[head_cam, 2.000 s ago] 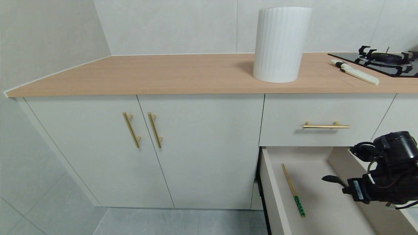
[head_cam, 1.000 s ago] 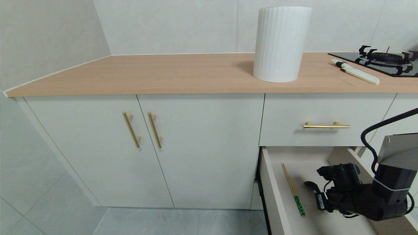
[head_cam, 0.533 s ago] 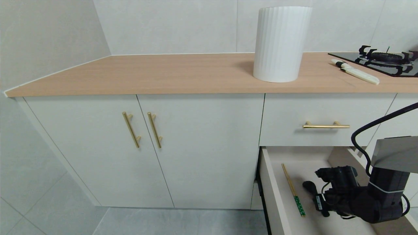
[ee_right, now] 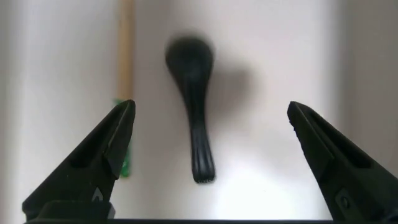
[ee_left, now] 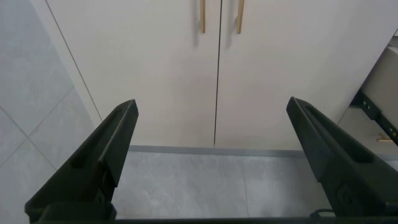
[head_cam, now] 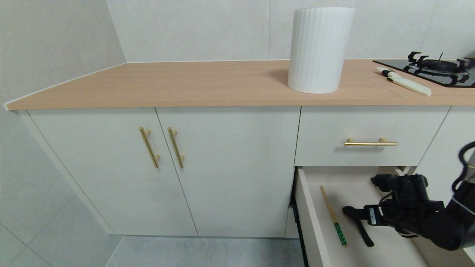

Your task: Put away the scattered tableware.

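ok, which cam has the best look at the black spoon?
Right wrist view: the spoon lies whole on the drawer floor, seen from straight above, next to the chopsticks. The head view shows it from farther off, at a slant. The left wrist view faces the cupboard doors.

Head cam looks forward-down, wide, on the open drawer (head_cam: 308, 207); right wrist cam faces straight down into it, close; left wrist cam sits low facing the cabinet doors (ee_left: 155, 68) left of it, also in head view.
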